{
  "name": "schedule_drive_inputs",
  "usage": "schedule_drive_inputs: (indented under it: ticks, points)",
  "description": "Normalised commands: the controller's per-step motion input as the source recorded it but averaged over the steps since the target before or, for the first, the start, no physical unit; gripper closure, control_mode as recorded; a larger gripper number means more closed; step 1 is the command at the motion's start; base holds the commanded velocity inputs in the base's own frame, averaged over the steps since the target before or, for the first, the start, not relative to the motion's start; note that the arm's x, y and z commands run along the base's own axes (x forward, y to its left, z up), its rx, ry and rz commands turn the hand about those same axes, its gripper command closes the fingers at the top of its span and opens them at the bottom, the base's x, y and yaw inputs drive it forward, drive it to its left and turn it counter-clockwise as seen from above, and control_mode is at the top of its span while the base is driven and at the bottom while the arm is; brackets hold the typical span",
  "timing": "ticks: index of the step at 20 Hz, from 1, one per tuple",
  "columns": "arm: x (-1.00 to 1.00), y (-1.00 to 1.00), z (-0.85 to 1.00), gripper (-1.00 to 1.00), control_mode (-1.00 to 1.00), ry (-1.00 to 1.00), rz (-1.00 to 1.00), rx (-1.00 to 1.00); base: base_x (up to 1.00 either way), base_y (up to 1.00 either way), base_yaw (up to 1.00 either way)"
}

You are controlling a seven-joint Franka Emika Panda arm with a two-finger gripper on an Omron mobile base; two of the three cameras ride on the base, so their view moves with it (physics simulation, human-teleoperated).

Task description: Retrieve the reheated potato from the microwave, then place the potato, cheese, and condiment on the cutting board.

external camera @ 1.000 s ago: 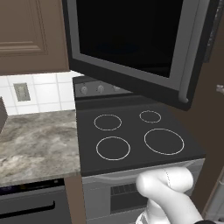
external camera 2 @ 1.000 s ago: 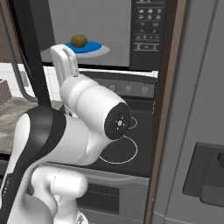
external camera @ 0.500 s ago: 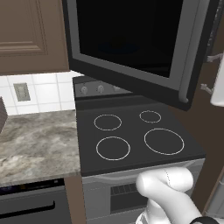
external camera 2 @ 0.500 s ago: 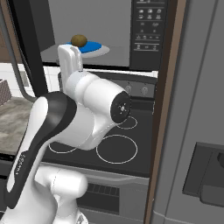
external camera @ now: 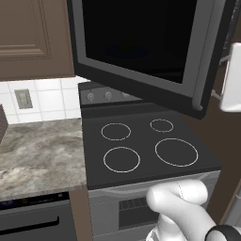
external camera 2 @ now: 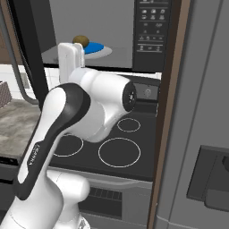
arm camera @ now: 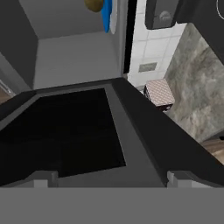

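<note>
With the microwave (external camera 2: 112, 36) door swung wide, the potato (external camera 2: 80, 40) sits on its blue plate (external camera 2: 95, 47) at upper left of the right base frame, while the empty hand (arm camera: 109, 179), fingers apart, looks across the door, presumably lining up to reach in.

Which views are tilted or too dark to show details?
Hand view: rolled sideways, so the potato sits at the top edge. Left base view: the microwave door glass is plain black, without glare. Right base view: evenly lit, sharp.
</note>
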Motion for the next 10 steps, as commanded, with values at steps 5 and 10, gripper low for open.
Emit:
schedule_drive_inputs:
  ticks: [5,10]
  points:
    - [0.0,0.2,0.02,-1.0,-1.0,0.1,0.06,0.05,0.0,0.0,0.0]
    - [-0.05,0.22,0.0,-1.0,-1.0,0.06,0.07,0.0,0.0,0.0,0.0]
